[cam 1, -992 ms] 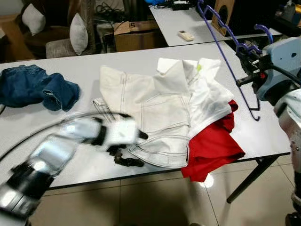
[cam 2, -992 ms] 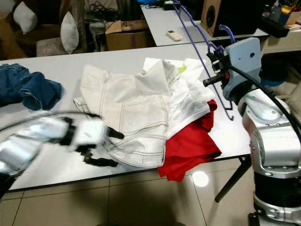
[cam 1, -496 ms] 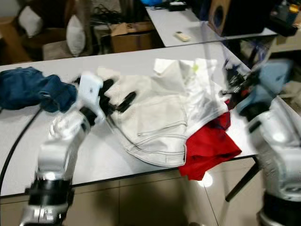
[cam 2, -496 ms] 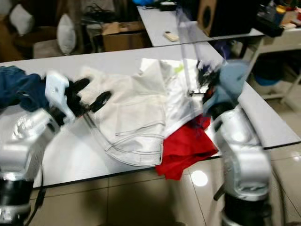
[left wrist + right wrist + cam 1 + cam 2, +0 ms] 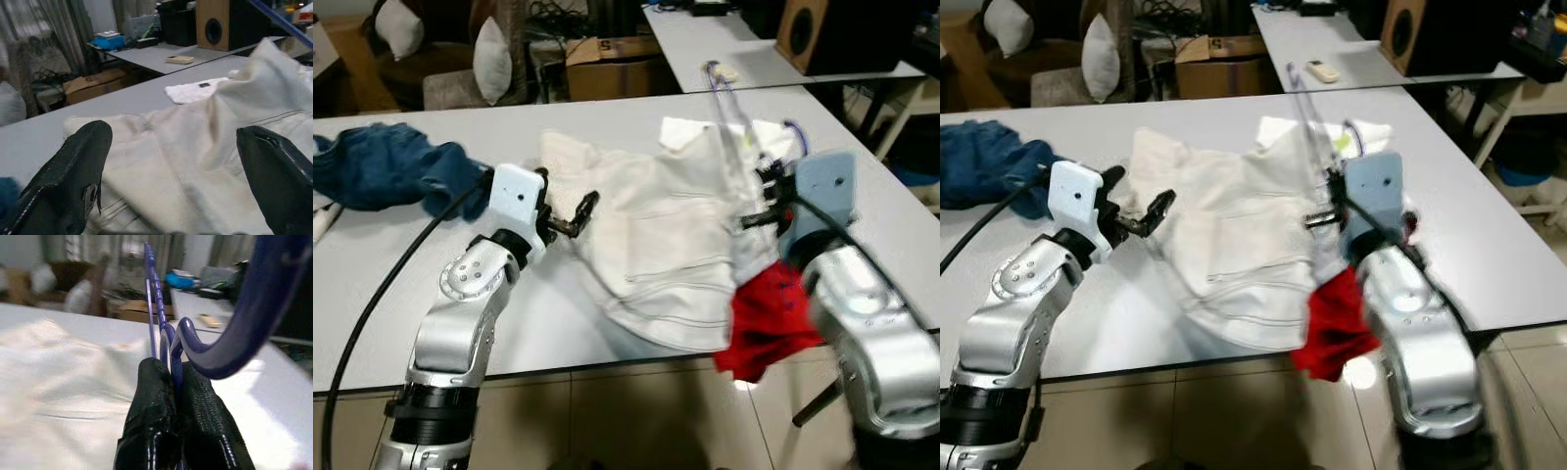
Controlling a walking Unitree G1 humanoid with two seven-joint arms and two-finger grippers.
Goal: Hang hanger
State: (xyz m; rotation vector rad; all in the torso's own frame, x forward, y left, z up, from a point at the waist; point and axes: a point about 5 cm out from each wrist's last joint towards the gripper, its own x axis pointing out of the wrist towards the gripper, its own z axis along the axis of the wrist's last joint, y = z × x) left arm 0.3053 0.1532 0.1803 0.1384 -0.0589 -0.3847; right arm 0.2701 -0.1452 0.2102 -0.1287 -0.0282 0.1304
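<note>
- While the blue denim garment (image 5: 386,171) lies bunched on the worktop (image 5: 372,284) just outboard of the left tool (image 5: 570,212), that tool now hangs raised at the white garment's left edge; a second ago it sat lower, near the worktop's front edge.
- Its fingers (image 5: 78,171) stand wide apart with nothing between them, and the white cloth lies just beyond their tips.
- Ahead of and between the two tools, the white garment (image 5: 656,235) is spread across the worktop, and its near hem lies about where it was, by the front edge.
- Beside the right tool (image 5: 766,196), the red garment (image 5: 766,318) hangs over the worktop's front edge, below that tool's arm.
- The right tool is clamped shut on the purple hanger (image 5: 164,333), gripping it just below the hook, which curls up above the fingers.
- That tool has swung inward from the worktop's right side and now holds the hanger upright over the white garment's collar.
- Judging by this, the hanger is being brought to the shirt, which is not yet on it, and hanging lies ahead.
- A cardboard box (image 5: 612,64) sits far behind both tools; its contents cannot be made out.
</note>
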